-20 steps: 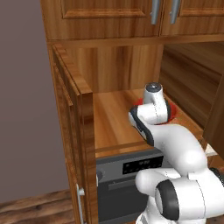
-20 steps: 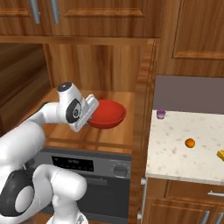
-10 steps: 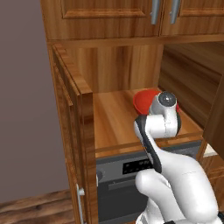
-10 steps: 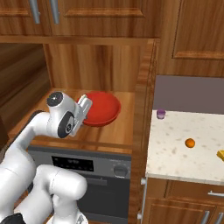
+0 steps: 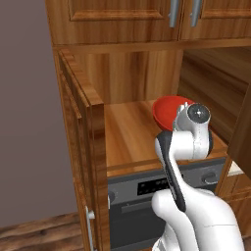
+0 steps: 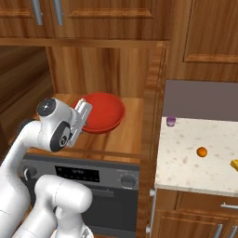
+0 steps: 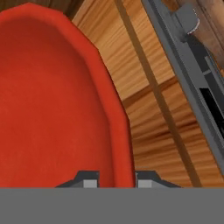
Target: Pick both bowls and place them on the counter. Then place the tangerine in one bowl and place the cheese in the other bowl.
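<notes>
The tool [image 7: 114, 178] is pinching the rim of the red bowl [image 7: 52, 100]: in the hand view one dark fingertip sits inside the rim and the other outside it, with the bowl's wall between them. From the right base view, the tool [image 6: 84, 111] grips the bowl [image 6: 103, 110] at its left edge, and the bowl appears lifted and tilted above the wooden shelf board [image 6: 122, 139] inside the open cabinet recess. In the left base view the bowl [image 5: 166, 110] shows behind the white wrist, over the same shelf board [image 5: 127, 132].

Below the shelf sits a dark oven [image 6: 100, 179] with a control panel and knobs; in the left base view its front [image 5: 142, 201] lies under the shelf's front edge. A wooden side panel [image 6: 151, 116] separates the recess from the tabletop [image 6: 186, 167], the beige speckled surface to the right.

On that tabletop the tangerine [image 6: 201, 152] rests near the middle, well apart from the bowl. The cheese [image 6: 234, 164] lies at the picture's right edge, near the tangerine but not touching it. A small purple cup [image 6: 171, 121] stands at the back left corner of the tabletop, just beside the wooden panel. Closed upper cabinet doors [image 5: 147, 17] with metal handles hang above the recess.
</notes>
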You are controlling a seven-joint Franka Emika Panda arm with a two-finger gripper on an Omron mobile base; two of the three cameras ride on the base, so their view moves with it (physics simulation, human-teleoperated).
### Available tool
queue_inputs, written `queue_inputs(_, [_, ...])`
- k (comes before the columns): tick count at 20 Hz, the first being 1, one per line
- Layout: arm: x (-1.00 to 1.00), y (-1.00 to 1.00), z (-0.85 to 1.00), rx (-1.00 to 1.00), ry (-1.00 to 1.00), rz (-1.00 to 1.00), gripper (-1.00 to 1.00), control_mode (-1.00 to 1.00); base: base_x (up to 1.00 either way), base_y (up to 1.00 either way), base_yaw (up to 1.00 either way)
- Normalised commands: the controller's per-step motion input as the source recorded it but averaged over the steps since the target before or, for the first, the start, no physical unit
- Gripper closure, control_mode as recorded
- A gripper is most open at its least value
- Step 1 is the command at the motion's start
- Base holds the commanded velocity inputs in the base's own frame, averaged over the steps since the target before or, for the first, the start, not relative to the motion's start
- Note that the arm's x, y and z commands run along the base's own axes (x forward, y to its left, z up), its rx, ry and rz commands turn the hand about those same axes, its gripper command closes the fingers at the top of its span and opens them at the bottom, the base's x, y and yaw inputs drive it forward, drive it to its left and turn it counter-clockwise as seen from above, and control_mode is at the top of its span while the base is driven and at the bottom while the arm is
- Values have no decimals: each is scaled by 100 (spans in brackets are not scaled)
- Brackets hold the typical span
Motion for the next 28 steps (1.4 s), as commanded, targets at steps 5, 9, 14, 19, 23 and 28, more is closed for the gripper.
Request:
queue_inputs(5, [-39,4,40,0,0,1,100,-100,0,0,0])
queue_inputs(9, [-34,7,39,4,0,0,100,-100,0,0,0])
queue_inputs(14, [-40,3,28,9,0,0,100,-100,0,0,0])
queue_inputs(19, [-5,1,3,1,-1,-1,100,-100,0,0,0])
queue_inputs(23, [0,0,0,0,0,0,100,100,0,0,0])
queue_inputs(28, [0,0,0,0,0,0,100,100,-5,0,0])
